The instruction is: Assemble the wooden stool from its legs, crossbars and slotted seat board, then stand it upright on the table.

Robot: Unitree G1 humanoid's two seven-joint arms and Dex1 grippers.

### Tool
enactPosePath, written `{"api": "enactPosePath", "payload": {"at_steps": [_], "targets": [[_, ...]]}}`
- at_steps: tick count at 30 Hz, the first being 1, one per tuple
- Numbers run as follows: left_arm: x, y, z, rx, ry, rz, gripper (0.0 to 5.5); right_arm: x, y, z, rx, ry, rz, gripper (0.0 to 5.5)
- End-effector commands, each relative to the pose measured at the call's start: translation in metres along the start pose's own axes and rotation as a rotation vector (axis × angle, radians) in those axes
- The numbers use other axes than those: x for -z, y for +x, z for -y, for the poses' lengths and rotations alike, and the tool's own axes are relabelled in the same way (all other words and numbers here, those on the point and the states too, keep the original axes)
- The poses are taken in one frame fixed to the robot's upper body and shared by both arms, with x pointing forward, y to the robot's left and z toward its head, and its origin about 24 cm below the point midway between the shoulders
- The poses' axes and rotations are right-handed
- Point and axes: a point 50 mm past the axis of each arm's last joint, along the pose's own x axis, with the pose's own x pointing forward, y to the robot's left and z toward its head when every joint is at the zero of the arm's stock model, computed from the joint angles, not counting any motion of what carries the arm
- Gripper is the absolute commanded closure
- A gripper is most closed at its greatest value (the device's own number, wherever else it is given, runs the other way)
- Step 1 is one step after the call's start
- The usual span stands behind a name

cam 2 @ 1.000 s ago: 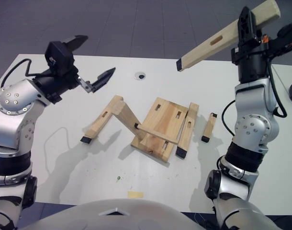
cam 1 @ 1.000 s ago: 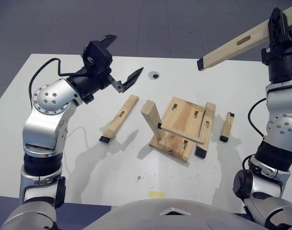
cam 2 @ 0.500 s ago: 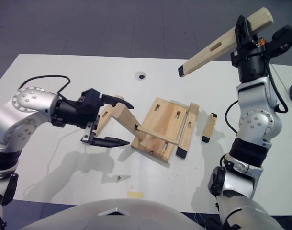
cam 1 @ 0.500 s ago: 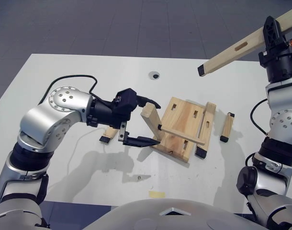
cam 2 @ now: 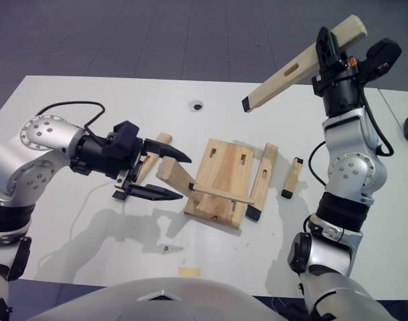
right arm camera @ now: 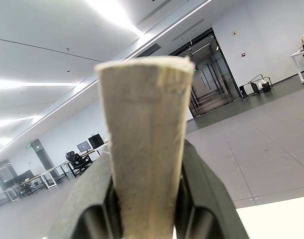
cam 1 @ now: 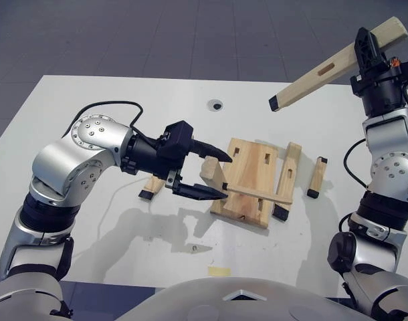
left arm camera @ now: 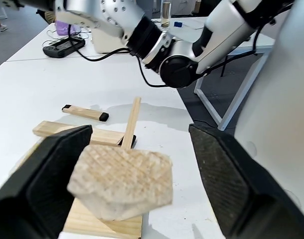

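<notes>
Straddling the top of a pale wooden leg that rises at a tilt from the slotted wooden seat board, the left gripper has its jaws spread on either side, not clamped. The right gripper is closed on a long slotted wooden leg with a black tip, held high over the white table. A thin wooden crossbar juts from the tilted leg. 2 loose legs and a short black-tipped bar lie flat. Assembly looks barely begun: 3 legs, the remaining bar and the upright stand appear left.
</notes>
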Motion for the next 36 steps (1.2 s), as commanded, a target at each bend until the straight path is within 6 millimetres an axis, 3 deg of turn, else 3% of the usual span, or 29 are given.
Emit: {"api": "enactPosePath", "payload": {"at_steps": [1,5,12,14,17,21,26,36], "targets": [[0.001,0.002,0.001,-0.042,0.020,-0.010,2.74,0.003,0.000,-0.001,0.000,0.016,-0.008,4.50],[0.011,0.009,0.003,-0.106,0.068,-0.056,3.34,0.001,0.000,0.000,0.002,0.019,-0.009,4.50],[0.038,0.006,-0.011,-0.416,0.143,-0.141,3.48,0.003,-0.002,-0.001,-0.016,-0.083,-0.032,4.50],[0.040,0.002,-0.016,-0.524,0.156,-0.134,3.48,0.001,-0.004,-0.001,-0.030,-0.127,-0.027,4.50],[0.031,0.012,-0.015,-0.614,0.140,-0.027,3.48,0.003,-0.010,0.001,-0.036,-0.141,-0.002,4.50],[0.031,0.024,-0.011,-0.654,0.099,0.023,3.48,0.022,-0.025,0.000,-0.082,-0.276,-0.071,4.50],[0.035,0.021,-0.010,-0.673,0.059,0.026,3.48,0.050,-0.043,-0.014,-0.192,-0.395,-0.162,4.50],[0.033,0.017,-0.013,-0.615,0.028,0.024,3.48,0.072,-0.056,-0.035,-0.300,-0.479,-0.180,4.50]]}}
